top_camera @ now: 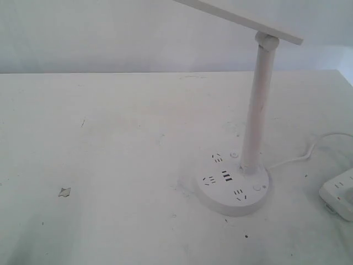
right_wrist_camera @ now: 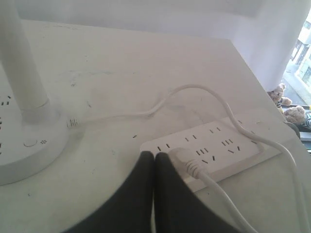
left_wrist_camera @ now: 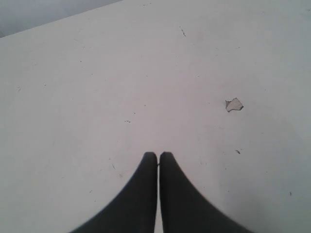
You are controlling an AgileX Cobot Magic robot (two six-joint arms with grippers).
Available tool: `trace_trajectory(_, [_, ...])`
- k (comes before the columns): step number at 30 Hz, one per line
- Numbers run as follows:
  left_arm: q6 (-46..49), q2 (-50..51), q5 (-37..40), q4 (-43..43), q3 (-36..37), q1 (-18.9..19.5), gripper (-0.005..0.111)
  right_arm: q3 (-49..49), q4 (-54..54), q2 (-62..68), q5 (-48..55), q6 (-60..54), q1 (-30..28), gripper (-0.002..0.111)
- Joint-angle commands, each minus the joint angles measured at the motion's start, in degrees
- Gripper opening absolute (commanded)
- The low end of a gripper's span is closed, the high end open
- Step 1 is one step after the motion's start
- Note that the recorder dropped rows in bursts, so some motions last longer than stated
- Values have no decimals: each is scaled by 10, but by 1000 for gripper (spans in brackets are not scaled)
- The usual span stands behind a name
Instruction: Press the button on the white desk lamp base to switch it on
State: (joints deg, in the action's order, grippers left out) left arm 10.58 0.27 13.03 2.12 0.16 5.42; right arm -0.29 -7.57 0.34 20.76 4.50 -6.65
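Observation:
The white desk lamp base (top_camera: 234, 187) is a thick round disc with dark socket slots, and a tall white pole (top_camera: 257, 107) rises from it to a flat lamp head (top_camera: 242, 19). A small round button (top_camera: 256, 188) sits on the disc near the pole. The right wrist view shows the base (right_wrist_camera: 29, 145) and the button (right_wrist_camera: 30, 143) off to one side. My right gripper (right_wrist_camera: 154, 154) is shut and empty, above the end of the power strip, apart from the base. My left gripper (left_wrist_camera: 158, 155) is shut and empty over bare table. Neither gripper appears in the exterior view.
A white rectangular power strip (right_wrist_camera: 214, 143) lies on the table (top_camera: 110, 165) beside the base, also at the exterior view's right edge (top_camera: 337, 193). A white plug (right_wrist_camera: 187, 162) and its cable (right_wrist_camera: 194, 94) run from the lamp. A chipped spot (top_camera: 64, 192) marks the table.

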Motion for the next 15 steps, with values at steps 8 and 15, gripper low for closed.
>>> trace_trajectory(8, [0,-3,-1,3,-2,1,1,3,-60,-3,-44,-6,3,0])
trace_trajectory(15, [0,-3,-1,3,-2,1,1,3,-92,-3,-144,-94,3,0])
